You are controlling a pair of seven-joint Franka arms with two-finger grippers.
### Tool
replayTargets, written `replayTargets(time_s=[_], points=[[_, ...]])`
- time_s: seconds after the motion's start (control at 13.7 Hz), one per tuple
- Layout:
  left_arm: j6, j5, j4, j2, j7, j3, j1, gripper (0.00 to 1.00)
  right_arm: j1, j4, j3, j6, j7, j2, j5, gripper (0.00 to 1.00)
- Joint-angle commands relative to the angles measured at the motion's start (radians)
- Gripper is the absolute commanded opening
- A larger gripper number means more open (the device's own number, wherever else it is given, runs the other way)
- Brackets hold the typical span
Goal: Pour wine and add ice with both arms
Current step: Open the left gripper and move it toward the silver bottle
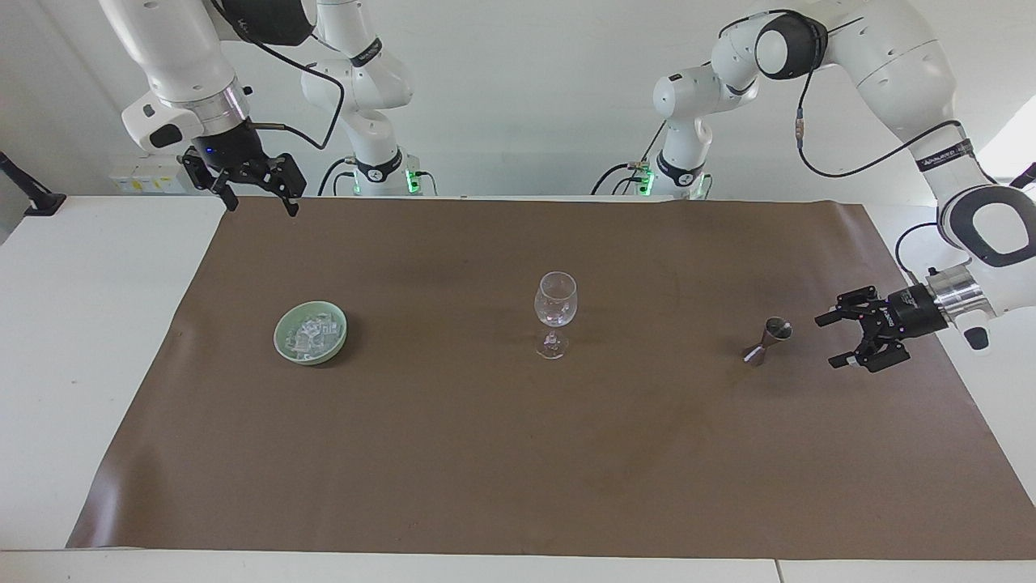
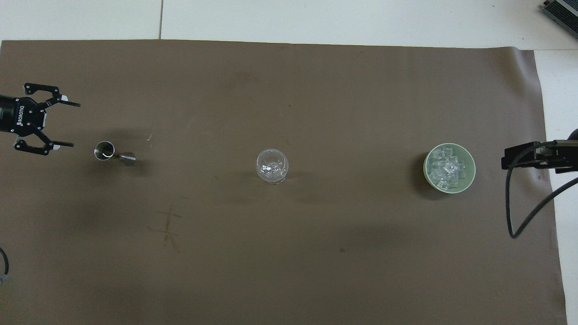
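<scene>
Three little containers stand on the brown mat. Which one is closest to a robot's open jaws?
The small metal measuring cup, at the left arm's end of the mat. The left gripper hangs just beside it, jaws open; the wine glass and green ice bowl have no gripper close by.

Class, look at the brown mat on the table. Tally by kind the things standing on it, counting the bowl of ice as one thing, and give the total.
Wine glass: 1
Green bowl of ice: 1
Metal measuring cup: 1
Total: 3
</scene>
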Motion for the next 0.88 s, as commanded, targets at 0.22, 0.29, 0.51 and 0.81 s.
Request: replayTargets(time_s=[0.22, 0.29, 0.51, 0.81], points=[[0.069, -0.043, -0.136, -0.037, -0.001, -0.006, 0.009, 1.00, -0.005, -0.023, 0.002, -0.002, -0.028, -0.023, 0.000, 1.00], [0.084, -0.054, -0.159, -0.043, 0.000, -0.006, 0.009, 1.00, -0.005, -0.023, 0.002, -0.002, -0.028, -0.023, 0.000, 1.00], [0.106, -0.089, -0.207, -0.050, 0.002, -0.006, 0.010, 1.00, -0.005, -0.023, 0.003, -0.002, -0.028, -0.023, 0.000, 1.00], [0.119, -0.135, -0.265, -0.047, 0.022, -0.008, 0.039, 1.00, -0.005, -0.023, 0.002, -0.002, -0.028, -0.023, 0.000, 1.00]])
